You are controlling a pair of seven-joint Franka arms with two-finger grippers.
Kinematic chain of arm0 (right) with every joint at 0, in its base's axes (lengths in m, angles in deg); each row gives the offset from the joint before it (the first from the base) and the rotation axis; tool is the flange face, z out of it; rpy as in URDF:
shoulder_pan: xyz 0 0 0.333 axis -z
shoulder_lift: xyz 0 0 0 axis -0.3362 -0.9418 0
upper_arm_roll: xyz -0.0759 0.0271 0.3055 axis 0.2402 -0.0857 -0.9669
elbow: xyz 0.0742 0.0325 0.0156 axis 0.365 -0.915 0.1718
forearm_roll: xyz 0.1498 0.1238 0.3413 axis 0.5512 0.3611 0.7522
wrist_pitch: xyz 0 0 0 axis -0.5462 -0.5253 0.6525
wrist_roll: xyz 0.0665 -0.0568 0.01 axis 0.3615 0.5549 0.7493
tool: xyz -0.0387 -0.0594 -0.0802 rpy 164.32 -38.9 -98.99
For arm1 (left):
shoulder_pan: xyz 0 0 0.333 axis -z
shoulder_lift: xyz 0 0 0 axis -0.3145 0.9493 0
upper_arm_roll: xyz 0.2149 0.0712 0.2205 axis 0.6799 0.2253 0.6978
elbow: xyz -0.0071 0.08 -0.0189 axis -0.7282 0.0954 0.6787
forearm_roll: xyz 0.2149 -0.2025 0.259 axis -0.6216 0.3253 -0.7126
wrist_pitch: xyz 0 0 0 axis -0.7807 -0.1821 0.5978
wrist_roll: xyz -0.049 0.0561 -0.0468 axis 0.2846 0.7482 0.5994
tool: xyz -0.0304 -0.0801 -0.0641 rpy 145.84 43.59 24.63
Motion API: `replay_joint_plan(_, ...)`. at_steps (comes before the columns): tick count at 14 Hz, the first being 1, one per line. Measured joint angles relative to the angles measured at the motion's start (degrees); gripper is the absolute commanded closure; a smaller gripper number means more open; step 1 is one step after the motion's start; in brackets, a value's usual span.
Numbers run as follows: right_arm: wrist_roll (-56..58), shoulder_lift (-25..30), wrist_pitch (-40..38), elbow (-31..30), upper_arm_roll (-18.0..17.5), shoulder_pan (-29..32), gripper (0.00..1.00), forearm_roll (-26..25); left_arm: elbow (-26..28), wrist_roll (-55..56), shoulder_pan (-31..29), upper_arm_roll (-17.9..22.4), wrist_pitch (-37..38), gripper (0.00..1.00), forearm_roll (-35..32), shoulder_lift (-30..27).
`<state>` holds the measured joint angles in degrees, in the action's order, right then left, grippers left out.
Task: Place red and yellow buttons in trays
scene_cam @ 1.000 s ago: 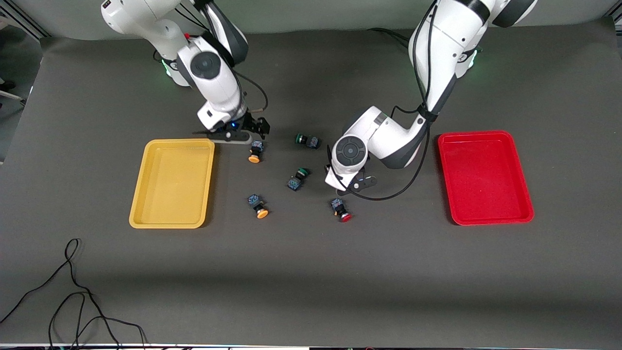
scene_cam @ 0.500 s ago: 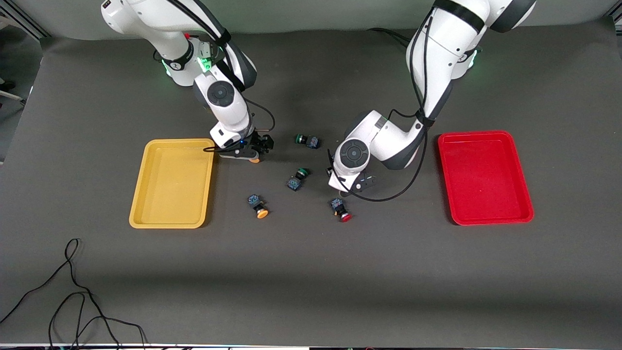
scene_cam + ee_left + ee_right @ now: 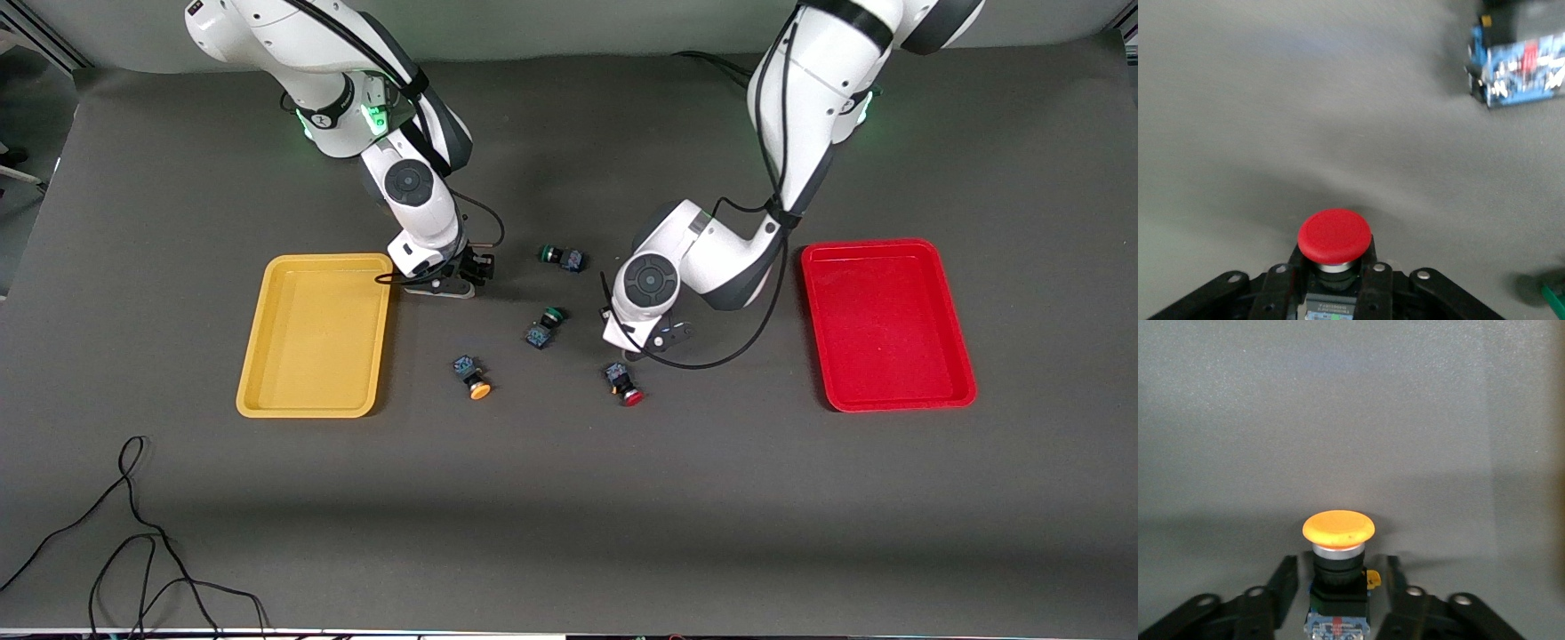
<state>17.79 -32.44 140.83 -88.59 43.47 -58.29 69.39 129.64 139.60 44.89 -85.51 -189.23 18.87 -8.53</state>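
Observation:
My right gripper (image 3: 462, 283) is low on the table beside the yellow tray (image 3: 311, 338). In the right wrist view it (image 3: 1340, 570) is open, its fingers on either side of a yellow button (image 3: 1338, 527) with a gap on both sides. That button is hidden under the hand in the front view. My left gripper (image 3: 662, 340) is low at mid-table. In the left wrist view it (image 3: 1335, 257) is shut on a red button (image 3: 1335, 235) that lies on the table. A second yellow button (image 3: 474, 378) and a second red button (image 3: 625, 384) lie loose. The red tray (image 3: 885, 324) holds nothing.
Two green-capped switches (image 3: 563, 258) (image 3: 544, 326) lie between the two grippers. A black cable (image 3: 133, 533) loops on the table near the front camera at the right arm's end. The yellow tray holds nothing.
My right gripper has moved toward the front camera and down over the yellow button beside the yellow tray, which it now straddles. My left gripper has barely moved.

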Motion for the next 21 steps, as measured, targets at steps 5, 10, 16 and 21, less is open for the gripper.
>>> replay_joint_plan(5, 0.0, 0.1, -0.6, 0.9, 0.1, 0.0, 0.88, 0.0, -3.3, -19.0, -10.6, 0.6, 21.5, 1.00, -0.4, -10.7)
replay_joint_plan(10, 0.0, 8.1, -25.5, 11.7, 0.8, 0.0, 0.88, 0.0, 2.9, -34.6, -22.4, 1.2, 27.7, 1.00, -8.5, -16.2)
replay_joint_plan(16, 9.5, 13.9, -54.4, 33.9, 8.5, 0.1, 0.88, -0.1, 21.8, -40.3, -31.8, 1.3, 11.8, 1.00, -11.4, -17.5)
replay_joint_plan(21, 28.1, 12.8, -55.2, 35.8, 23.1, 0.4, 0.88, -0.1, 32.7, -40.8, -35.1, 1.3, -0.7, 1.00, -14.2, -18.8)
